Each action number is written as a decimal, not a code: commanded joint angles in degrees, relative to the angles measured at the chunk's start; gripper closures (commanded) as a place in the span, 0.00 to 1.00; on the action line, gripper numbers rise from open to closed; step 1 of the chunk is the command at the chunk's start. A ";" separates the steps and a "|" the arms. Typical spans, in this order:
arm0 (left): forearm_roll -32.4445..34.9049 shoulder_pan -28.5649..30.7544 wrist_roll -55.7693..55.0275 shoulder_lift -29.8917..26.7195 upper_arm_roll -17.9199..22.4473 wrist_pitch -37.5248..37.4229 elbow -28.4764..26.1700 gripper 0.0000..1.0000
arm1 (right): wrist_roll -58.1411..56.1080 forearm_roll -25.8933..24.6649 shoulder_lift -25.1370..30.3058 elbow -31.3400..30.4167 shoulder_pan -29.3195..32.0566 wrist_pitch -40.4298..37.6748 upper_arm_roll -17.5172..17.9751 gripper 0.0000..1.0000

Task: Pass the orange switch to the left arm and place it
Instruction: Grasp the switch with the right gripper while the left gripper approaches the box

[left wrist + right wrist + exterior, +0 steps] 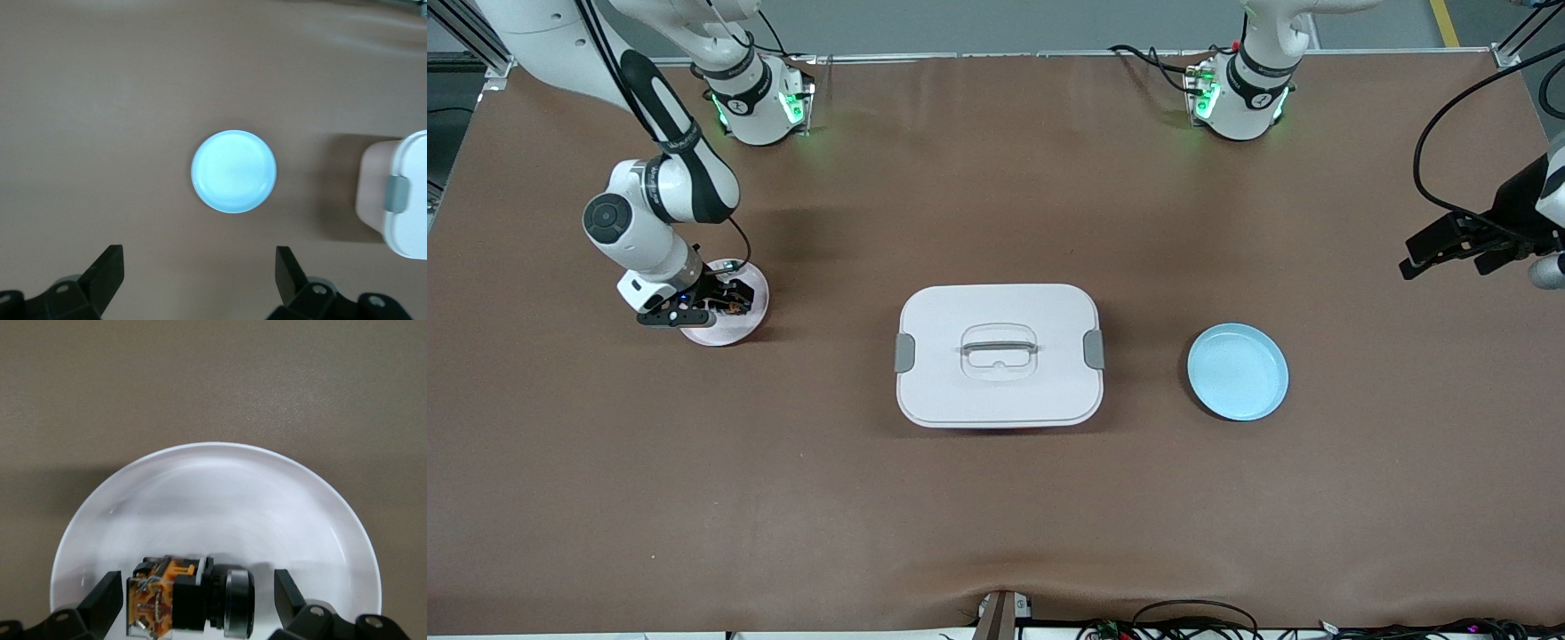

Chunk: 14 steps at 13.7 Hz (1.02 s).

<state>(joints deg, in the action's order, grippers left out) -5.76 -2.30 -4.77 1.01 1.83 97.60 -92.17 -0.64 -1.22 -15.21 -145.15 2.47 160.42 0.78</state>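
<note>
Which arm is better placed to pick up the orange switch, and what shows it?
The right arm. Its gripper is down over the pink plate, jaws open either side of the orange switch. The left gripper waits at the table's edge, past the blue plate.

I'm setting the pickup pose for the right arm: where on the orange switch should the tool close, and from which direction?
Judging by its pose, from straight above. The orange switch lies on its side on the pink plate, between the right tool's open fingers. Closing across the black middle section looks safest, clear of the plate's raised rim.
</note>
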 commanded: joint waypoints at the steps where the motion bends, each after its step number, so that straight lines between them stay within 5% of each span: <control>1: -6.69 0.46 -0.15 1.10 0.19 -1.45 1.64 0.00 | 0.28 -0.63 -0.87 -0.14 0.78 1.04 0.27 0.00; 6: -22.07 -0.50 -1.55 1.18 -0.24 -5.14 1.11 0.00 | 0.28 -0.63 -0.96 -0.14 0.95 1.04 0.27 0.00; 11: -35.45 -1.30 -10.07 3.90 -6.38 -1.11 1.46 0.00 | 0.28 -0.63 -0.96 -0.14 0.95 0.77 0.27 0.00; 13: -36.08 -1.39 -12.53 5.22 -10.51 2.31 1.37 0.00 | 0.37 -0.54 -0.96 -0.05 0.95 0.42 0.27 0.29; 14: -36.16 -2.00 -13.76 6.27 -12.71 5.64 1.37 0.00 | 0.46 -0.54 -0.96 -0.05 1.04 0.34 0.27 0.61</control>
<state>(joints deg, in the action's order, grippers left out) -40.79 -3.83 -16.23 5.32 -7.82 99.71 -92.11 -0.63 -1.22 -16.17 -145.13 2.69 160.94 0.71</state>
